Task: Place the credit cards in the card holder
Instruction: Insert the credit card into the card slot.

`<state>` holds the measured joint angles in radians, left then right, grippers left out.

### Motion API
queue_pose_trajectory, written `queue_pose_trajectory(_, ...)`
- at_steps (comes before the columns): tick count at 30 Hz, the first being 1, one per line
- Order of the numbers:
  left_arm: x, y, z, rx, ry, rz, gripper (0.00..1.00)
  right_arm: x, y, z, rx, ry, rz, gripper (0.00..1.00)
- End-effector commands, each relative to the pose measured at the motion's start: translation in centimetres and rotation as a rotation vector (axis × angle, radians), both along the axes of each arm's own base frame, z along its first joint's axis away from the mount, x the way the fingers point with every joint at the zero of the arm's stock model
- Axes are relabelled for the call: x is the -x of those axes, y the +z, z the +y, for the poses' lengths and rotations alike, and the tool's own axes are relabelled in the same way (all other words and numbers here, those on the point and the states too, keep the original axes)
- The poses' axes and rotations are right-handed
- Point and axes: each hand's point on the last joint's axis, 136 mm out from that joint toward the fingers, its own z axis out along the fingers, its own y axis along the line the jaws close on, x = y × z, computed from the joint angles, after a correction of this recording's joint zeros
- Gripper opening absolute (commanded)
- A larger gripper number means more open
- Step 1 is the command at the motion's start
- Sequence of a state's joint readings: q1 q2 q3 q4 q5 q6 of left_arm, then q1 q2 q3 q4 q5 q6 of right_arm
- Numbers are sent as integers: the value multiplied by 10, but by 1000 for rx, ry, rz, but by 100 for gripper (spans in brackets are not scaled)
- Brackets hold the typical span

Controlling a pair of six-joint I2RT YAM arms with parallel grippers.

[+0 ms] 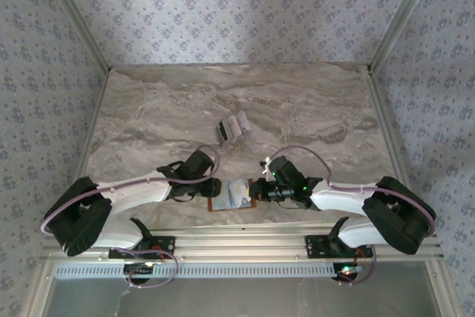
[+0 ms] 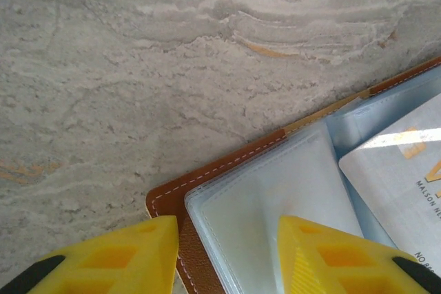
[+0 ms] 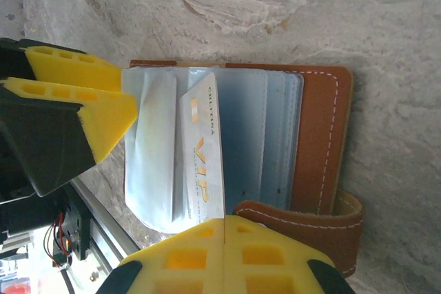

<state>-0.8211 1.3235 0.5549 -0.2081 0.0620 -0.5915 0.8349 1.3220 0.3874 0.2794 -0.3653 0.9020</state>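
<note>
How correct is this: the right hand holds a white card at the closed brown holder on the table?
One thing is wrong: the holder is open, not closed, as the right wrist view shows. The rest stands: the right hand holds a white card at the brown holder on the table.

Your counter: pale veined marble, with two things lying on it.
You have the marble-patterned counter (image 1: pixel 312 102) running from the metal rail at its near edge back to the wallpapered walls. The card holder (image 1: pixel 231 194) lies open and flat close to the near edge, about midway across, with its brown leather down and its clear sleeves facing up. The credit cards (image 1: pixel 231 128) sit in a small cluster farther back, near the middle of the counter and well apart from the holder.
</note>
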Motion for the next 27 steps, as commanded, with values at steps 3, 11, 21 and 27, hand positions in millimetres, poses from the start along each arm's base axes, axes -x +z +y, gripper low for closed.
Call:
queue_pose_trajectory(3,-5,3,-6,-7,-4,-11,41,2,-1,-3,-10,-4,17,0)
queue_pose_trajectory(11,-3,-1,2,-31,6,-8,38,4,-2,-4,-30,-13,34,0)
queue_pose_trajectory(21,2,-10,6,-57,12,23,34,7,3,0,-57,6,41,0)
queue_pose_trajectory(27,2,-13,9,-82,14,27,33,13,11,5,-81,34,36,0)
